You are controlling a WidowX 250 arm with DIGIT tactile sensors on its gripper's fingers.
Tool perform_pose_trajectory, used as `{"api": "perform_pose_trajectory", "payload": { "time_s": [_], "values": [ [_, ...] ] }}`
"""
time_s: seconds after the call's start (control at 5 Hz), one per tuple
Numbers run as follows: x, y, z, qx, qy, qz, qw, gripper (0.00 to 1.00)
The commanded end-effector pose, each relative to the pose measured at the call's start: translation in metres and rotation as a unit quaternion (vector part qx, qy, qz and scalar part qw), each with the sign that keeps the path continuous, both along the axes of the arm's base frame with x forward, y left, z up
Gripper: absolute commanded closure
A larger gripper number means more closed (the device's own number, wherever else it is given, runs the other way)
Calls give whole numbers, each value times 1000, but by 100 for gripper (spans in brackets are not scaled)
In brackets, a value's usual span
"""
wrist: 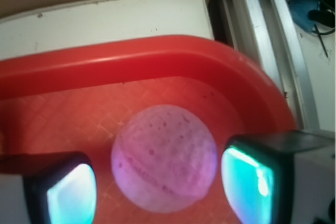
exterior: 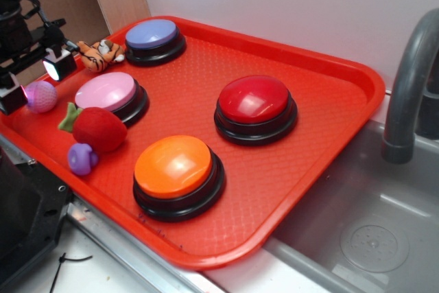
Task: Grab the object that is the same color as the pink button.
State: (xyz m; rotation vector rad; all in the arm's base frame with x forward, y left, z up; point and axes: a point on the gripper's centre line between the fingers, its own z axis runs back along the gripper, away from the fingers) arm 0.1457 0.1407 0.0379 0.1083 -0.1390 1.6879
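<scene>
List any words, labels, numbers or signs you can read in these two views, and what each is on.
None: no readable text in either view.
The buttons, pink, blue, red and orange, have blank tops.
The red tray, pink ball and gripper show no markings.

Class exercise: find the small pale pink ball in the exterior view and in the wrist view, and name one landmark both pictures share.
Exterior: the pink ball sits at the far left on the red tray, left of the pink button, between the gripper fingers.
Wrist: the ball fills the lower centre, between the two pads.
Shared landmark: the tray's raised red rim.
</scene>
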Motion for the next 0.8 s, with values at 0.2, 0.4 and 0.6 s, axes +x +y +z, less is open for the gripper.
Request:
{"api": "perform_pose_trajectory", "payload": {
  "time_s": [0.2, 0.4, 0.6],
  "values": [
    [-2, 3, -8, 23, 16, 11, 1000, 94],
    [-2, 4, -5, 25, 14, 10, 1000, 100],
    [2, -5, 13, 22, 6, -53, 998, 100]
  ]
}}
